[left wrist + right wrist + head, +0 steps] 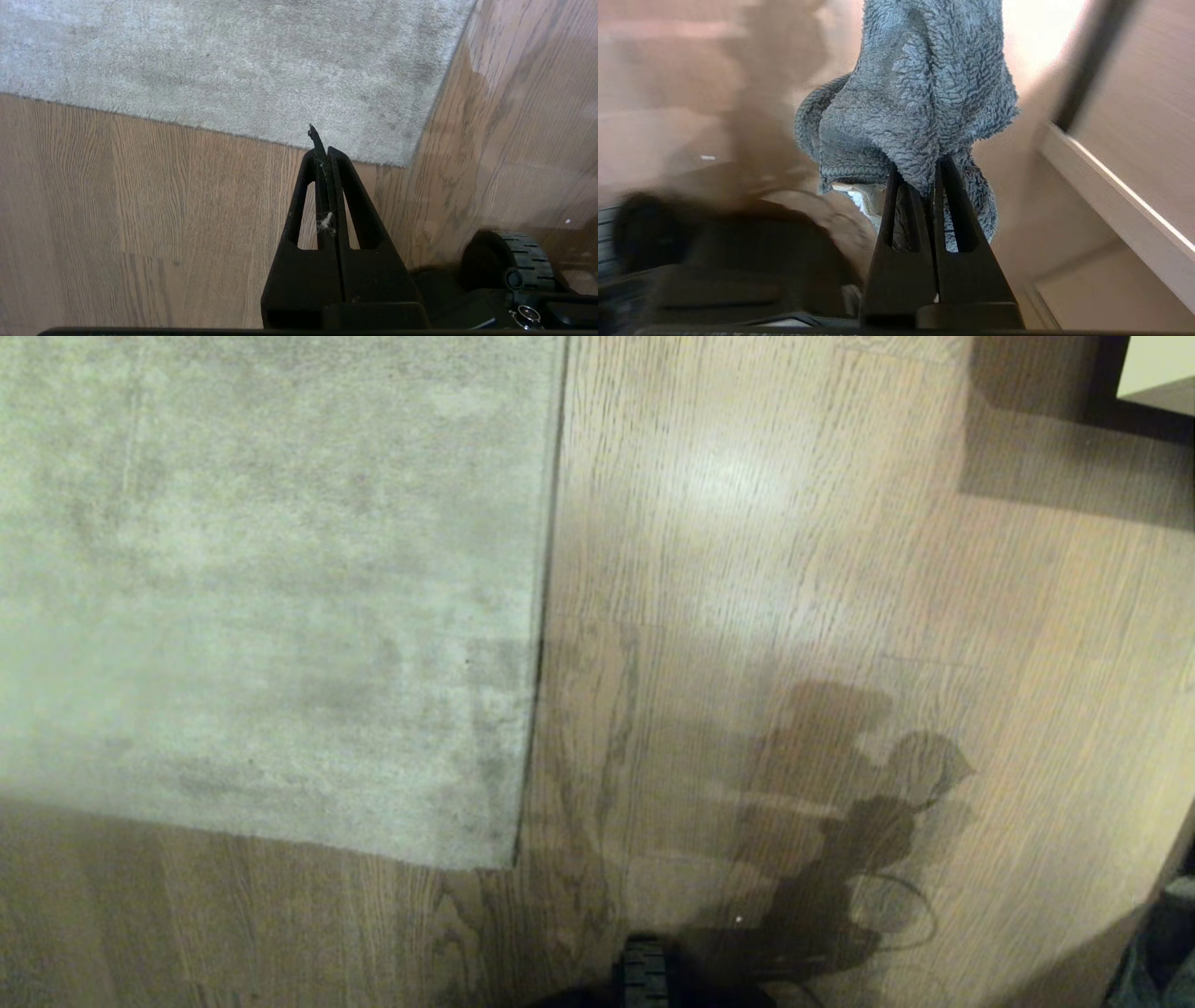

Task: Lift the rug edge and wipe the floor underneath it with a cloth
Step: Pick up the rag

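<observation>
Wood planks of light brown, dark-grained and faintly glossy, make up the floor (pixel 840 569), which fills the right half and near strip of the head view and carries a soft patch of reflected light. Pale grey-beige and mottled with darker smudges, the rug (pixel 261 579) lies flat on those planks across the left of the same view, its thin straight edge running down the middle to a square corner near the robot; no part of that edge is raised. A dark shadow (pixel 840 840) of the machine spreads over the boards to the right of the rug's corner. At the far right corner a pale piece of furniture (pixel 1158 373) sits above a dark band, too little of it showing to say what it is. A black ribbed wheel (pixel 523 256) of the base rests on the planks just beside the corner of the rug.

The left gripper (pixel 322 144) hangs over bare boards just short of the rug's near edge, its black fingers pressed together on nothing, a wisp of pale lint caught between them. The right gripper (pixel 930 182) has its fingers clamped on a fold of the cloth (pixel 920 88), a grey-green terry rag that dangles clear of the floor, well apart from the rug.
</observation>
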